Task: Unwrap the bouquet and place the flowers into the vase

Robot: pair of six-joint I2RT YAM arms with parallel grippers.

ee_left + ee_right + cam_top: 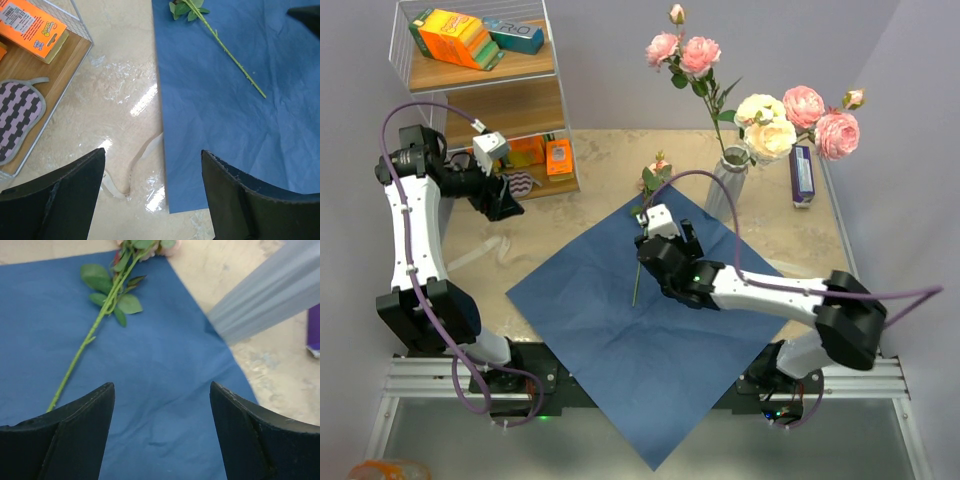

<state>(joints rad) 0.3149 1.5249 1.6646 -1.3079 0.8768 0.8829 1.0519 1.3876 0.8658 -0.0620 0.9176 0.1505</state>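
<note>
One flower point(637, 282) is left to move, and the coming move turns on how it lies from the right end effector point(160, 388). In the top view, the blue paper point(620, 340) lies spread open at the lower centre of the frame, one corner hanging past the near edge of the tabletop point(600, 190). The stem's cut end rests on the paper at mid-frame. From there its long axis runs almost straight up the picture, leaning slightly right, to a small bloom just past the paper's far corner. The right end effector hangs above the paper just right of that stem, its fingers apart and holding nothing. In its wrist view the stem crosses the left half of the frame, from the tip of the left finger up to the leaves at upper centre, so it lies left of the gap rather than inside it. My judgement is that a short shift toward the left of that view, then a descent, would put the stem between the fingers, roughly across their closing line. The left end effector point(500, 197) is well apart at the left of the frame beside the shelf, also spread and empty, so the right arm is plainly the nearer. Farther up, the vase point(728, 185) stands just beyond the paper's far corner, already holding the other roses point(770, 125).
</note>
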